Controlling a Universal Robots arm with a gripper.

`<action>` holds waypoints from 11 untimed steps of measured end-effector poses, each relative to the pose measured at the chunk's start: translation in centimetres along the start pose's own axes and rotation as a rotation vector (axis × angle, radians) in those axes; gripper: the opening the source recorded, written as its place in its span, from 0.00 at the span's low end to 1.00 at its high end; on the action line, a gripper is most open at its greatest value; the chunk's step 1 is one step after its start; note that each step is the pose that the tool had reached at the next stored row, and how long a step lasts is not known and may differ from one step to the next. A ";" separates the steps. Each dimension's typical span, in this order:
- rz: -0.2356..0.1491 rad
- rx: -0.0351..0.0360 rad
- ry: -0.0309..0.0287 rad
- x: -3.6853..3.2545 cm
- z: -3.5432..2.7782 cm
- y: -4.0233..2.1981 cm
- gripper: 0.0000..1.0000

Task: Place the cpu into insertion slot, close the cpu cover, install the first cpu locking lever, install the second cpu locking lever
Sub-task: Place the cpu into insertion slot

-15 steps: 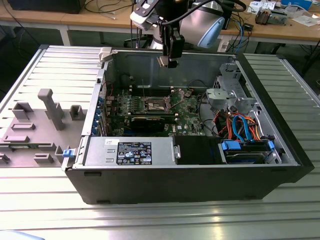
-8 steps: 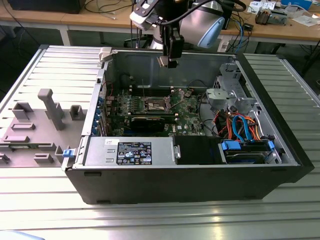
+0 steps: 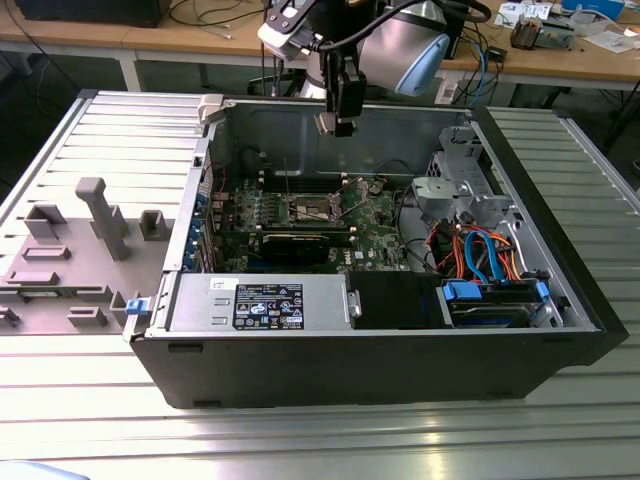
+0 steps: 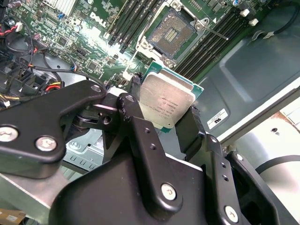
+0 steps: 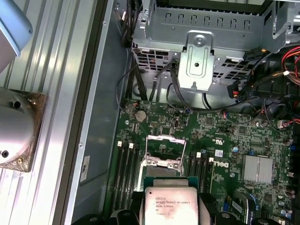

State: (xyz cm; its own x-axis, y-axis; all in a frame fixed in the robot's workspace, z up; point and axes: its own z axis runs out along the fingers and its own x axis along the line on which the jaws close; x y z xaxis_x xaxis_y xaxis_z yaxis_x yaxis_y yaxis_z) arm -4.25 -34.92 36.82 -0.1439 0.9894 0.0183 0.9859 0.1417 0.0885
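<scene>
My gripper (image 3: 339, 122) hangs above the open computer case and is shut on the cpu (image 4: 166, 104), a small square chip with a silver-grey top, clamped by its edges between two black fingers (image 4: 191, 127). In the first wrist view the cpu (image 5: 171, 206) sits between the finger ends, over the green board. The insertion slot (image 4: 171, 33) lies on the board beyond the chip, its dark centre bare inside a silvery rim. The cpu cover (image 5: 165, 162), a thin metal frame with a square window, stands tilted up. In the exterior view the slot (image 3: 315, 208) is well below my gripper.
Memory slots (image 4: 136, 18) flank the socket on both sides. A long black graphics card (image 3: 300, 243) lies in front of it, with a power supply (image 3: 260, 300) at the case front. A metal drive cage (image 3: 455, 190) and coloured cables (image 3: 480, 255) stand at the exterior view's right. A grey fixture (image 3: 95, 215) sits outside the case.
</scene>
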 end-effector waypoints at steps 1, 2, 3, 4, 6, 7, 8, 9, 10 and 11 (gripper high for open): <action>0.000 0.0000 0.0000 0.00 0.02 0.00 0.55; 0.000 0.0000 0.0000 0.00 0.05 0.00 0.55; 0.000 0.0000 0.0000 0.00 0.06 -0.01 0.55; 0.000 0.0000 0.0000 0.00 0.08 -0.01 0.55; 0.000 0.0000 0.0001 0.00 0.14 -0.01 0.55; 0.000 0.0000 0.0004 0.00 0.16 -0.02 0.55; 0.000 -0.0001 0.0004 0.00 0.17 -0.02 0.55; 0.000 -0.0001 0.0004 0.00 0.18 -0.02 0.55; 0.000 -0.0001 0.0005 0.00 0.20 -0.02 0.55; 0.000 -0.0001 0.0005 0.00 0.21 -0.02 0.55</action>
State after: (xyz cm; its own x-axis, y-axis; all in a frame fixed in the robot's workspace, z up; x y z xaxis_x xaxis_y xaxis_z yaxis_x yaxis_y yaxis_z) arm -4.26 -34.92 36.61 -0.1438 0.9894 0.0188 0.9860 0.1416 0.0885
